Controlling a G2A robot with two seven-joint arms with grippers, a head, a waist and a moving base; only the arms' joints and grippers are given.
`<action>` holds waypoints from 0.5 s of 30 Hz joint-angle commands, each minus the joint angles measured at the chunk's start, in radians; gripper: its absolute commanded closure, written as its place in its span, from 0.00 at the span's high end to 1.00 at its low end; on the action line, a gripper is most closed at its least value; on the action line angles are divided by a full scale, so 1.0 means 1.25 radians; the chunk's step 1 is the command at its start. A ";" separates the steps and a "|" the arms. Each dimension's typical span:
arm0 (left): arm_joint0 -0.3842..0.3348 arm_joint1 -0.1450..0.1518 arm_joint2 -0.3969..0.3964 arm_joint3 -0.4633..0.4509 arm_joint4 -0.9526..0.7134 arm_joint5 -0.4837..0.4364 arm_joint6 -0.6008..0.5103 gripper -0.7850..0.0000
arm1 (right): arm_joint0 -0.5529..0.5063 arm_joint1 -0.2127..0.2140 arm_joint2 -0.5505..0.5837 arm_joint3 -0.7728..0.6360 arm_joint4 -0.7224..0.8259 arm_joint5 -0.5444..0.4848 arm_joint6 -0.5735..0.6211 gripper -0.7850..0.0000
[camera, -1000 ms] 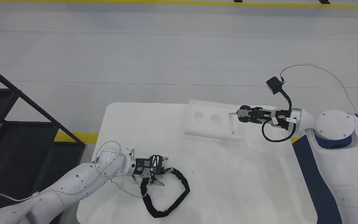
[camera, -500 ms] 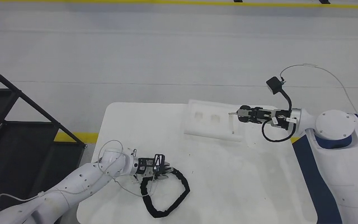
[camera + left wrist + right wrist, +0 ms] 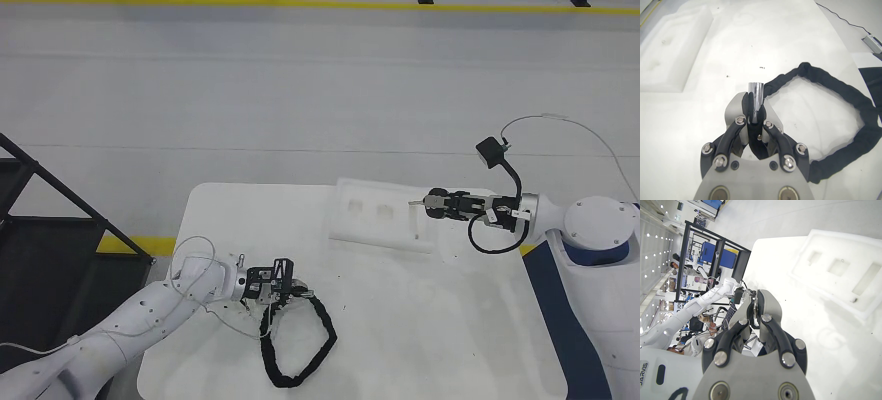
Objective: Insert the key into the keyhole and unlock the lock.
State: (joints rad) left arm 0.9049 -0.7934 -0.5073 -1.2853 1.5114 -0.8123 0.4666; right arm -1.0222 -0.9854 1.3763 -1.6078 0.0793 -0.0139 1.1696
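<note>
The lock is a chrome cylinder on a black fabric-covered chain. My left gripper is shut on the cylinder, holding it a little above the table with its end pointing away from the wrist. In the top view the left gripper is at the table's front left, and the chain trails from it in a loop on the table. My right gripper hangs over the right end of the foam tray, shut on the key. The key's round metal head sits between the right gripper's pads.
A white foam tray with shallow rectangular recesses lies at the back of the white table. A black frame stands off the table's left side. Between the two grippers lies bare tabletop.
My left gripper has moved toward the table's back with the lock cylinder, pulling the chain loop after it and narrowing it. The right arm has kept still.
</note>
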 commanded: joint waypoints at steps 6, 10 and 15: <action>-0.013 0.014 -0.050 -0.077 0.013 -0.039 0.045 0.00 | 0.000 0.000 0.000 0.000 0.000 0.000 0.000 0.00; -0.009 0.025 -0.081 -0.127 0.014 -0.054 0.059 0.00 | -0.006 0.000 -0.003 -0.005 -0.004 -0.001 -0.010 0.00; -0.006 0.029 -0.112 -0.171 -0.011 -0.075 0.076 0.00 | -0.012 0.003 -0.021 -0.041 0.008 0.045 0.043 0.00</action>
State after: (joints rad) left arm 0.8982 -0.7569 -0.6409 -1.4938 1.5086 -0.8987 0.5521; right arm -1.0379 -0.9820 1.3531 -1.6510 0.0809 0.0293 1.2081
